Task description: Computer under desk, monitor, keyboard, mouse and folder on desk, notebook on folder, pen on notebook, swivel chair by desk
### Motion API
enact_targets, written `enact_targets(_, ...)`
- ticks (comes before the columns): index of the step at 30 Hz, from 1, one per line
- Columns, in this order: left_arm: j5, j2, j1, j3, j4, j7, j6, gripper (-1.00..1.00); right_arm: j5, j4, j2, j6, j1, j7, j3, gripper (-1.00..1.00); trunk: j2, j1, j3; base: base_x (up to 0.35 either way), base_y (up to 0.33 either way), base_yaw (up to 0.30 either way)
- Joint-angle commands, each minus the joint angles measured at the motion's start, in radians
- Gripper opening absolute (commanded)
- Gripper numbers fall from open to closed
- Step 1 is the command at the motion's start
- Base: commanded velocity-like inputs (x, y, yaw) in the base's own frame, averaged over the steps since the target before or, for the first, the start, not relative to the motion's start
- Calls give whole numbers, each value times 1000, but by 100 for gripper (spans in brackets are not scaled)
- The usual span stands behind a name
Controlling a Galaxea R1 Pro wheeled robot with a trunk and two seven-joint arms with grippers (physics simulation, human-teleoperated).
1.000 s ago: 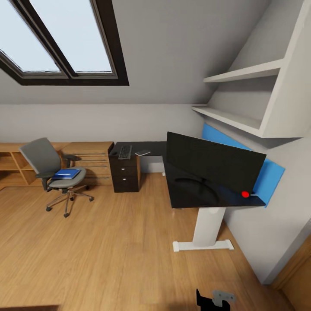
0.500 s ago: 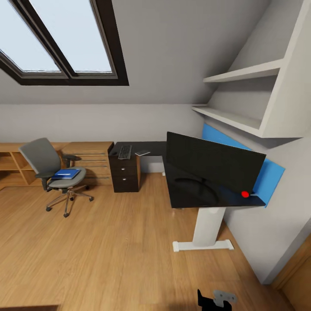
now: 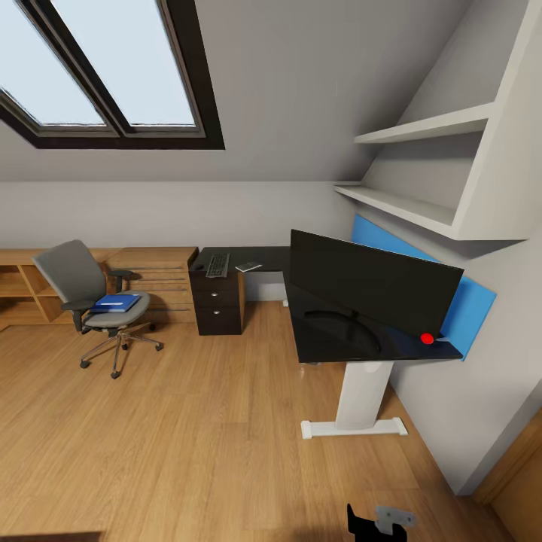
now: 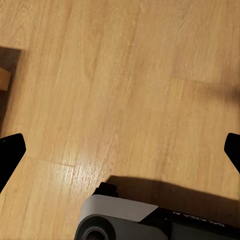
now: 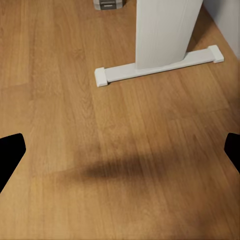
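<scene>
With both sets of jaws spread wide and empty over the honey wood floor [image 4: 125, 75], you risk nudging the desk's white leg.

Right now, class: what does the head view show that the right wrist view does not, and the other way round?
Head view: the monitor on the desk, the keyboard further along it, and the folder on the swivel chair. Right wrist view: the right gripper, its fingers wide apart. Both: the desk's white leg with its flat foot, and the wood floor.
</scene>
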State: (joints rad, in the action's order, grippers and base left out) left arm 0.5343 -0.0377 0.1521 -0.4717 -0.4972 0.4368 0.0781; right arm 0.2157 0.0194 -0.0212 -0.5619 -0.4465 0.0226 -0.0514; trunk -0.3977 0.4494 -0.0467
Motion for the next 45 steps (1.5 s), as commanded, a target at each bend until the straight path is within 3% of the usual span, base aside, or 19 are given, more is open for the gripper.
enact_targets(1, 11, 1, 1, -8, 0, 7, 6, 100, 5, 2, 0, -4, -1, 2, -6, 100, -2, 1, -2, 0, 0, 0)
enact_targets(11, 12, 2, 1, -6, 0, 7, 6, 100, 9, 2, 16, -5, -1, 5, -5, 100, -2, 1, -2, 0, 0, 0)
enact_targets(18, 13, 4, 1, -5, 0, 7, 6, 100, 13, -5, 58, -3, -2, 6, 1, 100, -2, 1, -2, 0, 0, 0)
enact_targets(22, 13, 4, 1, -4, 0, 7, 6, 100, 16, -57, 85, 2, -3, 14, 10, 100, -2, 1, -2, 0, 0, 0)
enact_targets(24, 13, 5, 1, -4, 0, 7, 6, 100, 34, -122, 106, 9, -4, 35, 34, 100, -2, 1, -2, 0, 0, 0)
enact_targets(29, 15, 6, 1, -2, 0, 7, 6, 100, 83, -226, 128, 32, -6, 93, 88, 100, -2, 1, -2, 0, 0, 0)
enact_targets(35, 17, 9, 1, -1, 0, 7, 6, 100, 132, -293, 178, 93, -27, 134, 116, 100, -2, 1, -2, 0, 0, 0)
enact_targets(36, 18, 10, 1, -1, 0, 7, 6, 100, 153, -302, 197, 122, -46, 138, 120, 100, -2, 1, -2, 0, 0, 0)
enact_targets(38, 18, 11, 1, -1, 0, 7, 6, 100, 181, -308, 211, 152, -72, 140, 123, 100, -2, 1, -2, 0, 0, 0)
enact_targets(42, 18, 11, 1, -1, 0, 7, 6, 100, 250, -315, 228, 212, -134, 142, 126, 100, -2, 1, -2, 0, 0, 0)
enact_targets(43, 18, 11, 1, -1, 0, 7, 7, 100, 289, -318, 233, 240, -165, 142, 127, 100, -2, 1, -2, 0, 0, 0)
enact_targets(45, 19, 11, 1, -1, 0, 7, 7, 100, 330, -325, 238, 269, -194, 142, 127, 100, -2, 1, -2, 0, 0, 0)
